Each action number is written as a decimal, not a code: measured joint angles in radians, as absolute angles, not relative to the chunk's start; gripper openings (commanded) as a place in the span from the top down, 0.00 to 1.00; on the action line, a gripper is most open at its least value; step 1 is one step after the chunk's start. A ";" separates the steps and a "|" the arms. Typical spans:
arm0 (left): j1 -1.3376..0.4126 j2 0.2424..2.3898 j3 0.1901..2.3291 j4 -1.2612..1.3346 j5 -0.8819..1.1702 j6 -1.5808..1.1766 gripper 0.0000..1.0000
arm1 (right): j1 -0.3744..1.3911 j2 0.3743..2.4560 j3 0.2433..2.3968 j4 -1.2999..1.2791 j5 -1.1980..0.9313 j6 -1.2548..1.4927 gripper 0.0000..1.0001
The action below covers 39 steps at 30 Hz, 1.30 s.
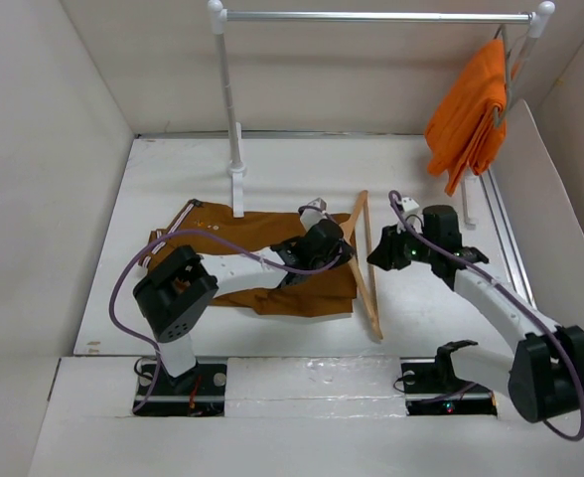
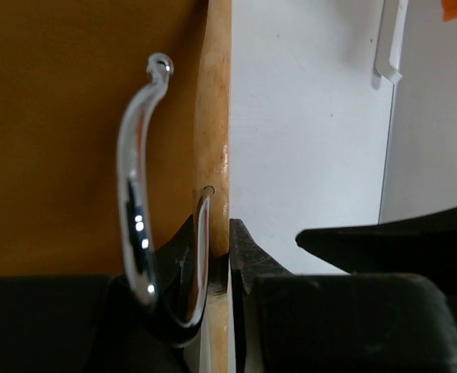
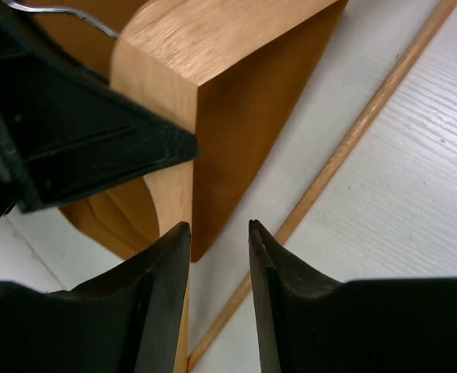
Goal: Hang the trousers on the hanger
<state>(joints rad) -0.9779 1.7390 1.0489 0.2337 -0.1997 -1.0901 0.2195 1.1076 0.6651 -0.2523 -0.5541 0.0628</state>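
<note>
The rust-brown trousers (image 1: 222,256) lie flat on the white table, left of centre. At their right edge is the pale wooden hanger (image 1: 367,260), its long side running front to back. My left gripper (image 1: 340,245) reaches over the trousers and is shut on the hanger (image 2: 213,116) at its top, beside the metal hook (image 2: 137,194). The trousers (image 2: 57,155) fill the left of that view. My right gripper (image 1: 376,256) stands open just right of the hanger. In the right wrist view its jaws (image 3: 219,227) have bare table between them, with the hanger's wood (image 3: 182,47) and thin lower bar (image 3: 353,140) ahead.
A white-and-silver clothes rail (image 1: 234,129) stands at the back, its foot just behind the trousers. A brighter orange garment (image 1: 468,114) hangs from its right end. White walls enclose the table on three sides.
</note>
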 measured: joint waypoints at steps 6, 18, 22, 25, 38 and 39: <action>-0.979 1.739 1.039 0.236 -0.239 -1.086 1.00 | 0.252 1.262 0.624 -0.029 -0.509 0.142 0.57; -0.976 1.737 1.027 0.240 -0.245 -1.071 1.00 | 0.340 1.549 0.622 0.207 -0.436 0.260 0.40; -0.967 1.737 1.027 0.243 -0.237 -1.059 1.00 | 0.346 1.588 0.607 0.305 -0.442 0.311 0.73; -0.967 1.738 1.030 0.243 -0.239 -1.047 1.00 | 0.345 1.605 0.555 0.394 -0.489 0.363 0.94; -0.950 1.717 1.010 0.249 -0.239 -0.985 1.00 | -0.015 1.303 0.605 0.098 -0.671 0.263 1.00; -0.947 1.710 1.005 0.245 -0.240 -0.980 1.00 | -0.043 1.304 0.624 0.071 -0.674 0.247 1.00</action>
